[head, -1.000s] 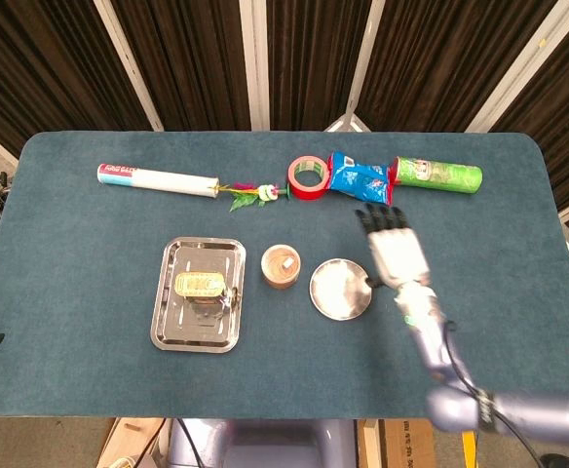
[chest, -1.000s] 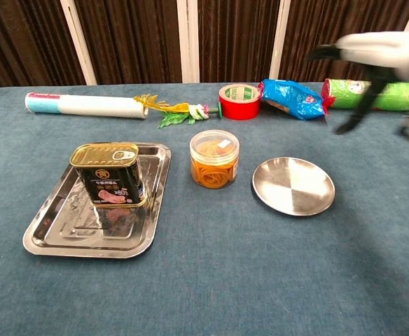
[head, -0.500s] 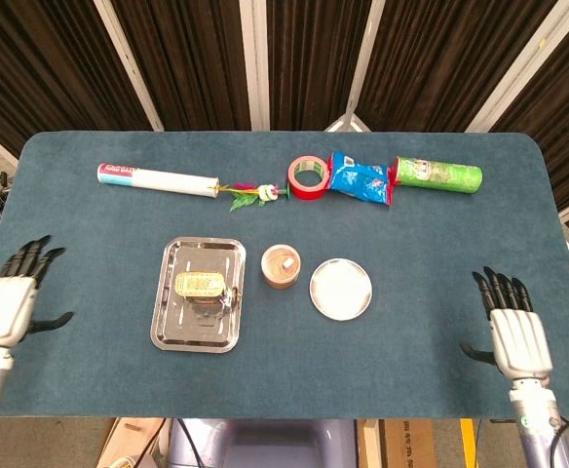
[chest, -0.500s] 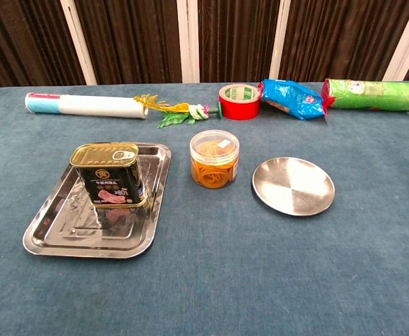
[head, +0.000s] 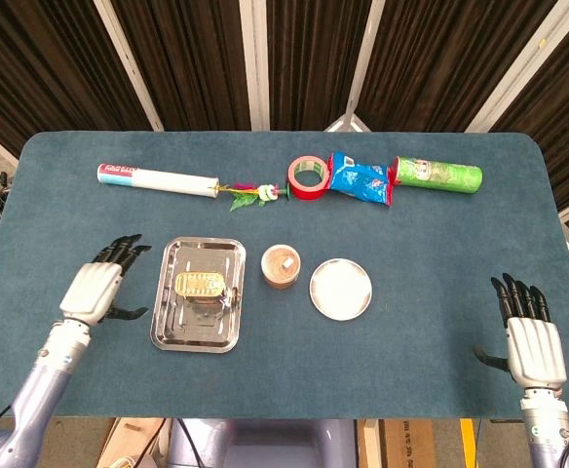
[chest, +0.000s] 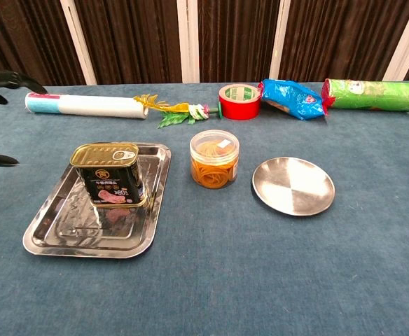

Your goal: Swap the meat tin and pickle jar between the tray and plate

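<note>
My left hand (head: 94,289) hovers just left of the tray (head: 166,327), fingers spread and holding nothing; from the chest camera only its dark fingertips (chest: 1,77) poke in at the left edge. My right hand (head: 534,343) sits well apart from everything near the table's right front corner, fingers apart and straight, also holding nothing. The meat tin (head: 200,285) stands upright in the tray, toward its far half, with its gold lid and ring pull on top. The pickle jar (head: 281,266) stands on the table (head: 431,244) between the tray and the plate (head: 340,289), touching neither, its clear lid on. The plate is bare steel, right of the jar. Along the far side lies a row of other things: a white roll (head: 156,179) at the left, a sprig of fake flowers (head: 249,193) at its end, a red tape roll (head: 308,176), a blue snack bag (head: 360,177) and a green can (head: 437,175) lying on its side at the right.
</note>
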Available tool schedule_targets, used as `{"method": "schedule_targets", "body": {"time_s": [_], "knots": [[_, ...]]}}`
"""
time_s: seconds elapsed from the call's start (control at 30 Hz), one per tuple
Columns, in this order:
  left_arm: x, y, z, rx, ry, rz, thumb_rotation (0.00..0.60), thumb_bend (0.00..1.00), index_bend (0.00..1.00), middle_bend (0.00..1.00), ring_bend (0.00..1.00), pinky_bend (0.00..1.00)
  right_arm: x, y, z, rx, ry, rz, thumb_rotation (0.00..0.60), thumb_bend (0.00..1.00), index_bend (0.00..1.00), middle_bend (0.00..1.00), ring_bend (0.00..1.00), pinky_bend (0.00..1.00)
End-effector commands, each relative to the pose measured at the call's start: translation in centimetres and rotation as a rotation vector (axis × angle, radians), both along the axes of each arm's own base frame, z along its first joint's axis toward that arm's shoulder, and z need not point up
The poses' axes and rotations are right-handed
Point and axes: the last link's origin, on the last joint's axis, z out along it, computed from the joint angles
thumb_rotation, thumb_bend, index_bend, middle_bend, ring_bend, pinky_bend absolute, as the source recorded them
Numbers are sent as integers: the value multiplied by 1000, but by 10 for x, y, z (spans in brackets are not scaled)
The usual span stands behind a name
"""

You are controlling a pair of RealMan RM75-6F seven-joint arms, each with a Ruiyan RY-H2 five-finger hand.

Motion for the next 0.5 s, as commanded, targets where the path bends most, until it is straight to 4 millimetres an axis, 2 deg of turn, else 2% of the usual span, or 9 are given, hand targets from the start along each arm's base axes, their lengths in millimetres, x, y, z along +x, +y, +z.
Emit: {"method": "schedule_targets", "body": {"time_s": [0.03, 0.23, 0.5], "knots": [[8, 3, -14, 0, -9, -18, 600, 68, 176, 40, 0, 134, 0, 0, -1, 3, 1, 0, 600, 2, 0, 0, 0, 0], [12, 9, -32, 10, -9, -26, 600, 68, 180, 46, 0, 133, 2, 0, -4, 21, 0, 6, 600, 3, 0, 0, 0, 0], [14, 21, -57, -17, -30, -32, 600, 72, 208, 115, 32, 138, 2, 2, -5, 30, -3, 2, 600, 3, 0, 0, 0, 0]]}}
